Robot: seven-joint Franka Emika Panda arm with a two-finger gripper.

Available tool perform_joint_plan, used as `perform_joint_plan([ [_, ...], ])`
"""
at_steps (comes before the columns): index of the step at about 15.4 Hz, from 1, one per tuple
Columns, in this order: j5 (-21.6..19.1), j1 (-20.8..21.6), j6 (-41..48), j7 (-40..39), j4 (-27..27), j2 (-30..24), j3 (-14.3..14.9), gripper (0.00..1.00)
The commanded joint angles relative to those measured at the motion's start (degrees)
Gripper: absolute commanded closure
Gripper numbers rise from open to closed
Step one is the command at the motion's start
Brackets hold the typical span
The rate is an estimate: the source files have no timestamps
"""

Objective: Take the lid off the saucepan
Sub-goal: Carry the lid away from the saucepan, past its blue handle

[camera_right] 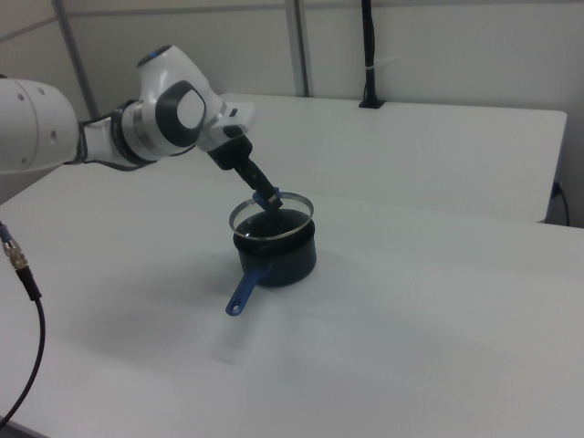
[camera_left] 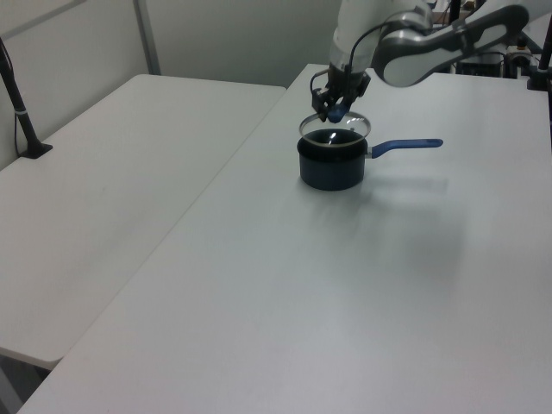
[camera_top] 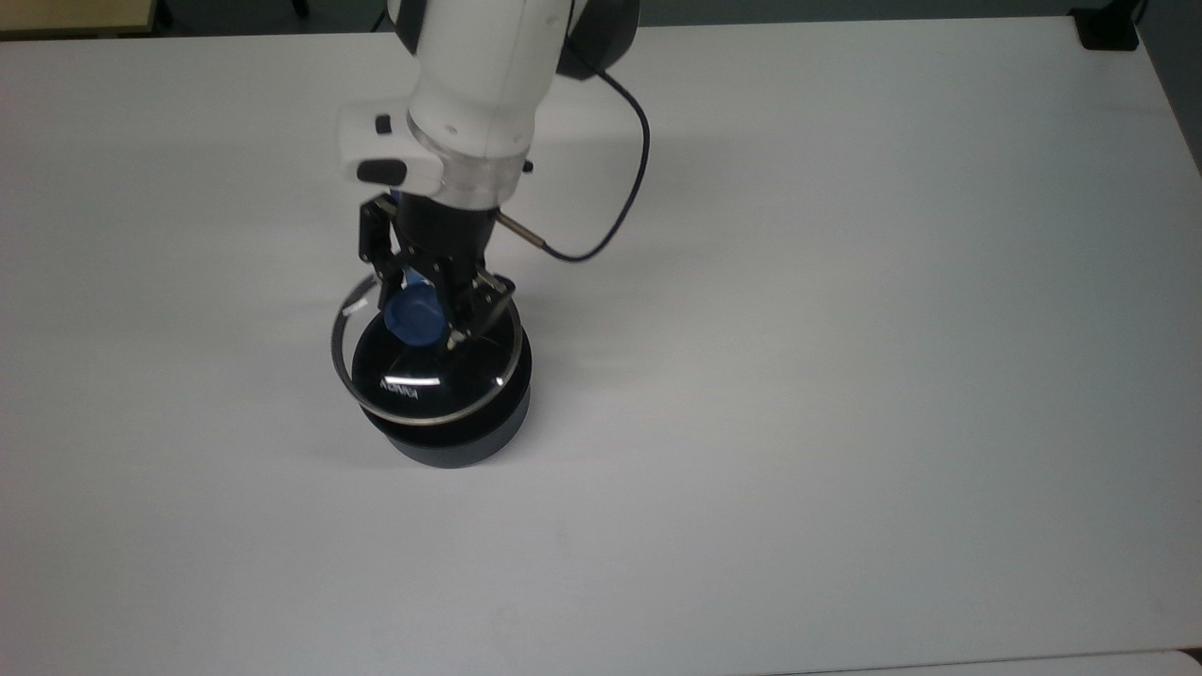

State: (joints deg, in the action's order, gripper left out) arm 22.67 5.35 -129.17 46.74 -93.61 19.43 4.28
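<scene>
The dark navy saucepan (camera_top: 455, 432) (camera_left: 329, 168) (camera_right: 283, 255) stands on the white table, its long blue handle (camera_left: 405, 146) (camera_right: 245, 289) pointing to the left view's right. My gripper (camera_top: 420, 314) (camera_left: 335, 107) (camera_right: 266, 198) is shut on the lid's blue knob (camera_top: 413, 321). The glass lid (camera_top: 424, 361) (camera_left: 335, 127) (camera_right: 271, 212) with its metal rim and white lettering hangs a little above the pan, tilted and shifted toward the top view's left, apart from the pan's rim.
The white table (camera_top: 845, 329) stretches wide around the pan. A dark cable (camera_top: 615, 188) loops from the arm's wrist. A second white table (camera_left: 103, 172) lies on the left view's left, with a black post (camera_left: 21, 112) at its edge.
</scene>
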Motion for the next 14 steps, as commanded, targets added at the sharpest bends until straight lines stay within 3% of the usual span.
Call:
perform_joint_plan([
  [1,-4.37,-1.74,6.64,-10.4,-5.34,-8.77,-1.28,0.47],
  [4,-8.69,-4.55,12.7,-23.22,-8.94,-15.37,-1.46,0.47],
  [6,-11.33,-8.66,17.01,-36.64,-12.71,-20.63,-1.46,0.49],
  [11,-12.21,-16.41,25.98,-65.32,-17.38,-26.28,-0.67,0.49],
  [14,-13.97,-18.71,25.64,-75.53,-20.46,-28.13,2.83,0.49],
])
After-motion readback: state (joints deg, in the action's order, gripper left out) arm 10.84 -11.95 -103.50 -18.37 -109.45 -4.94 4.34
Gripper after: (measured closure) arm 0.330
